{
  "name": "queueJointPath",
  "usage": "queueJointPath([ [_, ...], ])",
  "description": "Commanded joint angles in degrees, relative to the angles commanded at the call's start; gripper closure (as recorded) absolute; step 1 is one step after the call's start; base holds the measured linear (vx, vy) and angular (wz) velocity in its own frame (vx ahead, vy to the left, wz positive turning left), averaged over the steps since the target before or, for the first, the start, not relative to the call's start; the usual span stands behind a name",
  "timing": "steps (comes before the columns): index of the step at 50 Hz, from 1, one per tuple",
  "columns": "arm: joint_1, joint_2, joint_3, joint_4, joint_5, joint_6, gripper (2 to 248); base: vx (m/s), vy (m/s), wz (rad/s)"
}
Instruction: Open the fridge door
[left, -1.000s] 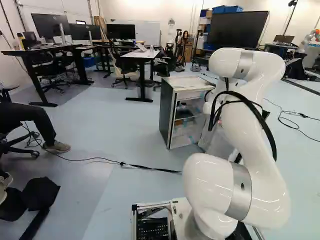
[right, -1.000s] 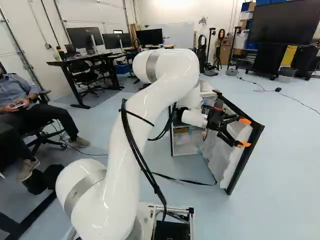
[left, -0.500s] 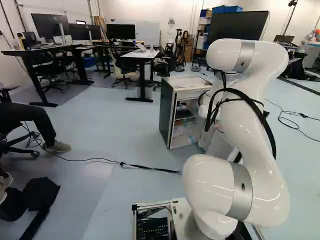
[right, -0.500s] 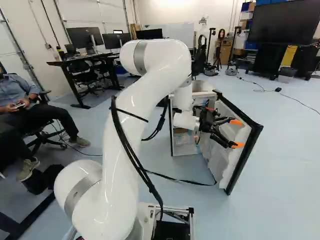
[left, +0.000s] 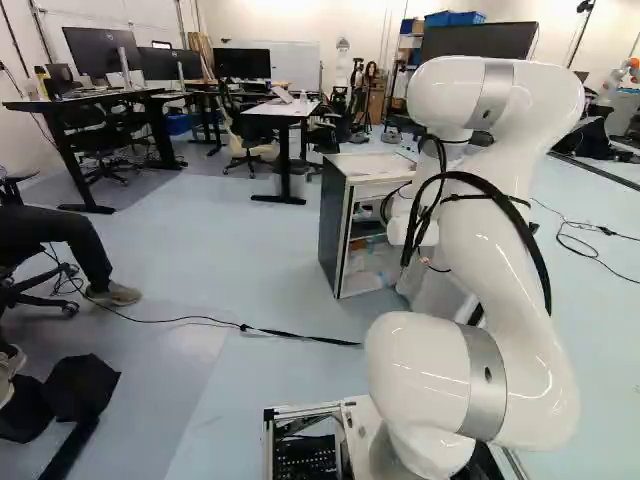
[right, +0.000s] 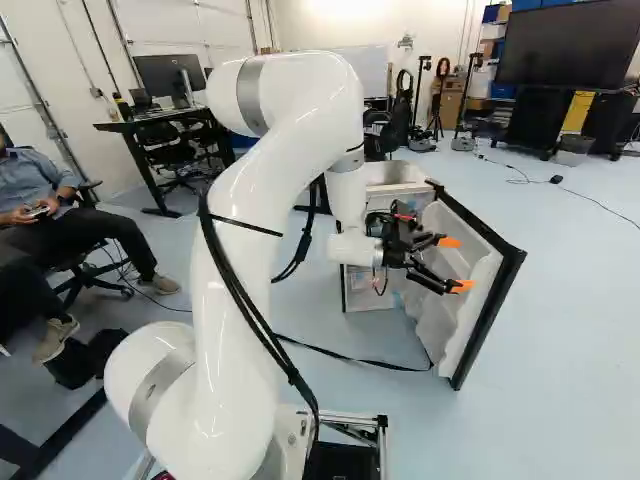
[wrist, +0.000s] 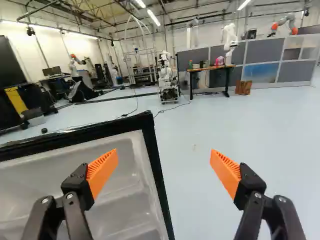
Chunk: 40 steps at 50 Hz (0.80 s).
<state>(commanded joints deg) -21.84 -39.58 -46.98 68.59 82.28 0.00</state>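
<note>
In the right base view my gripper (right: 455, 264) is in front of the fridge door's (right: 490, 305) pale inner face. The door stands swung wide out from the small fridge, whose dark side (left: 334, 230) and lit shelves show in the left base view, partly behind my arm. From the wrist view, the gripper (wrist: 163, 156) is open with nothing held. One orange finger overlaps the door's white liner (wrist: 120, 192), the other shows against bare floor, and the door's black rim (wrist: 159, 182) appears between them, farther ahead. Contact with the door cannot be told.
A dark strap (left: 300, 337) lies on the floor before the fridge. Desks (left: 285, 112) and chairs stand behind it. In the wrist view another robot (wrist: 167, 77) stands across the room, with thin cables on the floor.
My arm has drawn back and its upper bend has risen. The gripper has shifted leftward in the right base view, away from the door's free edge. Door and base have stayed put.
</note>
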Motion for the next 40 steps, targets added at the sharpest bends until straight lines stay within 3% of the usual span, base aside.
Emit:
queueJointPath([
  [40,6.61,7.44,12.91,-9.52,0.00,0.00,3,0.000,0.000,0.000],
])
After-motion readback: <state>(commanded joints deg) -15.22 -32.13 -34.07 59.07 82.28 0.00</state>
